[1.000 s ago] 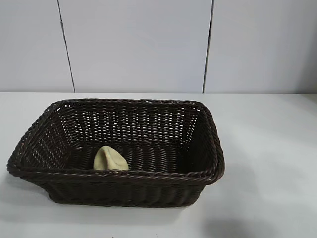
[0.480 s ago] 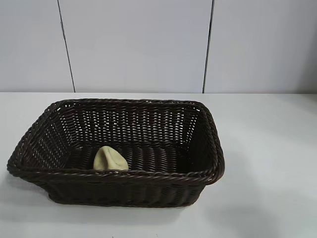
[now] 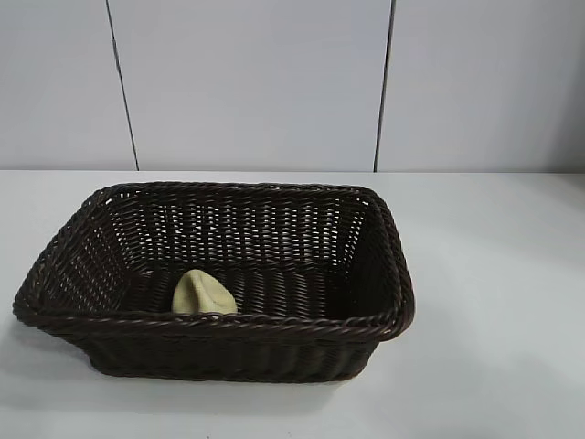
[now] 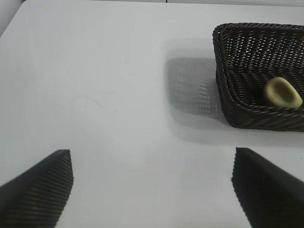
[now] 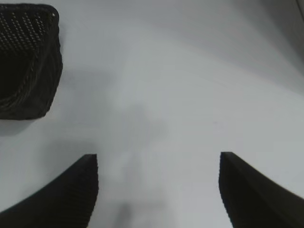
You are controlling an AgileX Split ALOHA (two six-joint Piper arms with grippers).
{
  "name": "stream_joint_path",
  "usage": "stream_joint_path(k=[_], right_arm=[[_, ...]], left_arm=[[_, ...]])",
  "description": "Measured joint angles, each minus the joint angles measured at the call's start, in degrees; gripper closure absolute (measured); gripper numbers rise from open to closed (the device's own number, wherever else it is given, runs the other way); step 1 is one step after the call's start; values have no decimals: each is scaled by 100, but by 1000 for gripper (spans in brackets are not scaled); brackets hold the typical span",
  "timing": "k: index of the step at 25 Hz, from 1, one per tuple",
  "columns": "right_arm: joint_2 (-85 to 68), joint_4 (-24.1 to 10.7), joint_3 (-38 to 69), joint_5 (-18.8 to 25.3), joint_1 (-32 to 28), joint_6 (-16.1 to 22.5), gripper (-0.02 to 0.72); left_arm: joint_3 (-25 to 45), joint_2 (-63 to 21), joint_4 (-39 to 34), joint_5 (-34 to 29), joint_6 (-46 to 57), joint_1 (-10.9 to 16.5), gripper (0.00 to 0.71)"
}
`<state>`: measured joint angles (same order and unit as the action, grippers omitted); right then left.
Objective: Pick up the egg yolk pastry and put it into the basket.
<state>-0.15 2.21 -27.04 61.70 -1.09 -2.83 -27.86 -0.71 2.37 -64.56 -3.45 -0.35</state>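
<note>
In the exterior view the basket's [image 3: 219,325] near wall hides the lower part of the pastry [image 3: 203,294], and neither arm shows. The left wrist view cuts the basket [image 4: 223,71] off at the picture's edge and shows only the two spread fingertips [image 4: 40,190] of the left pincer [image 4: 152,190]. The right wrist view catches just one corner of the basket [image 5: 33,90], and the right pincer [image 5: 159,190] is likewise cropped to its parted fingertips [image 5: 71,194].

White table [image 3: 494,274] w/ basket [image 3: 219,343] on it.
</note>
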Motion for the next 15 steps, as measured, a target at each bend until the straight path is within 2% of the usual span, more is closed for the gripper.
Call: stream_joint_path(k=[15], right_arm=[[-83, 66, 0, 30, 0, 0, 185]], left_arm=[[0, 0, 0, 0, 0, 0, 52]])
